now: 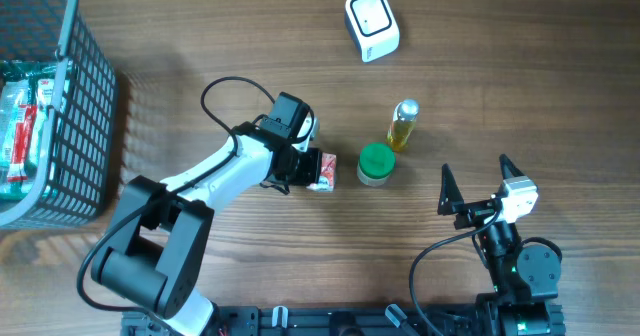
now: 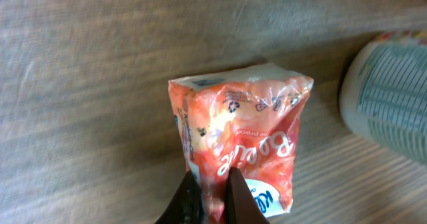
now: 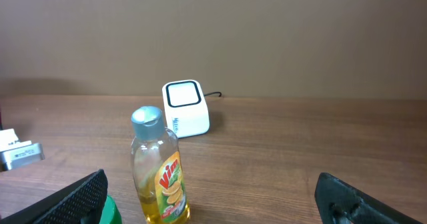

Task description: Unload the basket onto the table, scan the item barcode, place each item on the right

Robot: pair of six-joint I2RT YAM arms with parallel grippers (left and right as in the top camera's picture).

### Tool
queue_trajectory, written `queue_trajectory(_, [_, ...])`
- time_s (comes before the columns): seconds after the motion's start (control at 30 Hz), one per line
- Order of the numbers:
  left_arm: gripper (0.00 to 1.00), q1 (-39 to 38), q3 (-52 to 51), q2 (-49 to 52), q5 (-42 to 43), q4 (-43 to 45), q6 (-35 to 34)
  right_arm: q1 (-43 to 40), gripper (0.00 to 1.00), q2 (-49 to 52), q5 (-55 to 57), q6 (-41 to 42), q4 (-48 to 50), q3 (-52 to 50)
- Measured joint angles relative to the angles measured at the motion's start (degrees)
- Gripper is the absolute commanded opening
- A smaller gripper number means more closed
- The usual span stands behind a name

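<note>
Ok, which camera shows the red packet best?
Left wrist: the red packet sits at the lower centre of the frame, wrapper print visible, left pincer shut on its edge. Overhead shows it small, partly hidden by the pincer. Right wrist misses it.

Left arm [image 1: 215, 176] stretches out from its base at the lower left of the overhead view, black shoulder links low, white forearm link angled up and to the right. Wrist turned so the left gripper [image 2: 213, 187] points mostly down; in the wrist view its two dark fingers are pinched tight together, nipping the wrapper of a red packet [image 2: 247, 131] at its near edge. Right arm [image 1: 520, 266] folded compact over its own base, barely extended. Right gripper [image 1: 478, 181] held level, facing forward, both black fingers splayed fully wide
</note>
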Motion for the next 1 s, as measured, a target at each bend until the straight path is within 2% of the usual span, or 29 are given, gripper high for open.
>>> queue_trajectory(0.1, [0.04, -0.02, 1.36, -0.98, -1.25, -3.54, -0.04, 0.0, 1.0, 0.0, 0.0, 0.0, 0.0, 0.0])
queue_trajectory(0.27, [0.04, -1.11, 6.78, -3.65, -8.74, -10.19, -1.6, 0.0, 1.0, 0.0, 0.02, 0.0, 0.0, 0.0])
queue_trajectory(0.3, [0.04, -2.75, 9.01, -4.87, -12.74, -11.65, -2.19, 0.02, 1.0, 0.0, 0.0, 0.0, 0.0, 0.0])
queue_trajectory(0.73, [0.04, -19.52, 10.12, -4.66, -42.88, -15.19, -9.01, 0.0, 1.0, 0.0, 0.0, 0.0, 0.0, 0.0])
queue_trajectory(1.0, [0.04, -25.75, 10.12, -0.98, -50.6, -15.52, -11.56, 0.0, 1.0, 0.0, 0.0, 0.0, 0.0, 0.0])
